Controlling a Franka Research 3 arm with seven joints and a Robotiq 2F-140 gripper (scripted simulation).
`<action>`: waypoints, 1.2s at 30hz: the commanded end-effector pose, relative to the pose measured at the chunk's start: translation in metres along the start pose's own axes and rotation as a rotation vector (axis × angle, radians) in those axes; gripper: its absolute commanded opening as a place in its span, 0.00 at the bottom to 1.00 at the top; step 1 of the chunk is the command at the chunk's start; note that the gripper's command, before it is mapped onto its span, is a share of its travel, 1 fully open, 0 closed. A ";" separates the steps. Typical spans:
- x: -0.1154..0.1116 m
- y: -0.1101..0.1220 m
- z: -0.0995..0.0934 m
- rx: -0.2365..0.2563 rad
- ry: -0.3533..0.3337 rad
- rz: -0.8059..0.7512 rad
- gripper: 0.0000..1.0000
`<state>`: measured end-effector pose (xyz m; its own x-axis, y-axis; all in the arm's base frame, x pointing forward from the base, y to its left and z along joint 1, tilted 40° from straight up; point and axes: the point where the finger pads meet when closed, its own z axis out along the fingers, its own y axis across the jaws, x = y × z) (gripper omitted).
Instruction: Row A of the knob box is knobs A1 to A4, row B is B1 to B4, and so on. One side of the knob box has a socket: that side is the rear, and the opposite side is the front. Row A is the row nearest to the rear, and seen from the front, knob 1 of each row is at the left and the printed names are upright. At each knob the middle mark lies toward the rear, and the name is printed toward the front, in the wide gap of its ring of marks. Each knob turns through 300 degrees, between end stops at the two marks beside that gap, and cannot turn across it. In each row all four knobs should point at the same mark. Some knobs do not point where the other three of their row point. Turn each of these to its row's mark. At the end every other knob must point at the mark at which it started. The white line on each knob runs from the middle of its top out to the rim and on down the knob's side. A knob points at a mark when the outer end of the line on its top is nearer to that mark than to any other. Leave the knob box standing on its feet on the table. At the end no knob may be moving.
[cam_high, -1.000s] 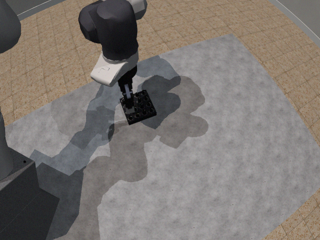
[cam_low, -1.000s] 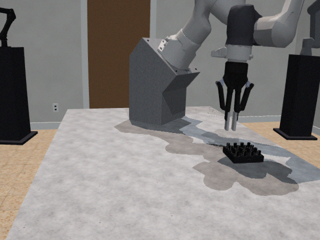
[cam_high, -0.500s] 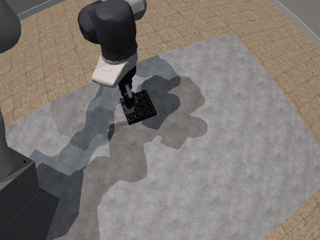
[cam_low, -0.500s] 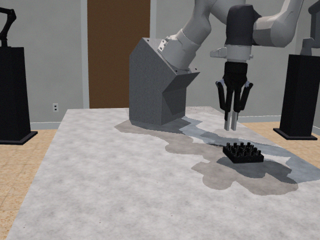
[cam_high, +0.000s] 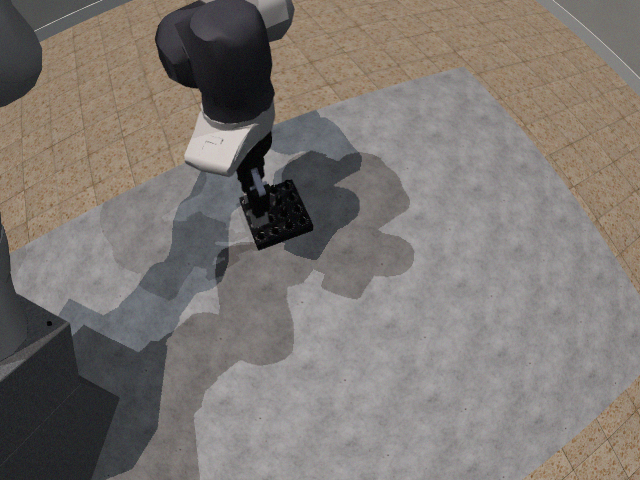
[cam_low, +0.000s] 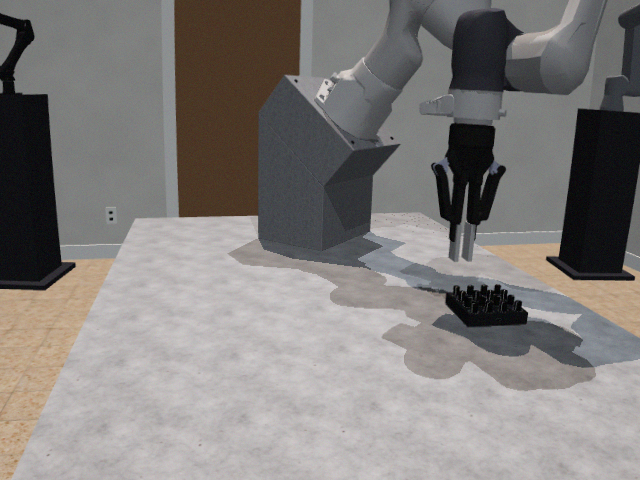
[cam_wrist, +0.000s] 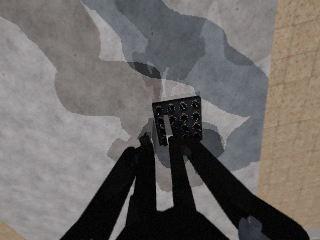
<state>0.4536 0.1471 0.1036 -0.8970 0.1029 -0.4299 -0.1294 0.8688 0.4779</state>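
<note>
Knob box (cam_low: 486, 305) stands flat on the grey table (cam_low: 206, 361), toward the right side and past mid-depth, inside the arm's shadow; its sixteen black knobs show, but their white lines and the printed names are too small to read. Gripper (cam_low: 462, 255) hangs pointing straight down, well above the box's far-left part, touching nothing. Fingers (cam_low: 454, 246) are drawn narrow with a slim gap, nothing between them.
</note>
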 end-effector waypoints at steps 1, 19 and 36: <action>0.000 0.000 -0.001 -0.002 -0.002 -0.013 0.12; 0.000 0.000 0.004 -0.002 -0.003 -0.013 0.12; 0.001 0.000 0.027 -0.002 -0.003 -0.013 0.12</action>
<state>0.4605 0.1627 0.0871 -0.9029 0.1166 -0.4136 -0.1180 0.8582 0.4996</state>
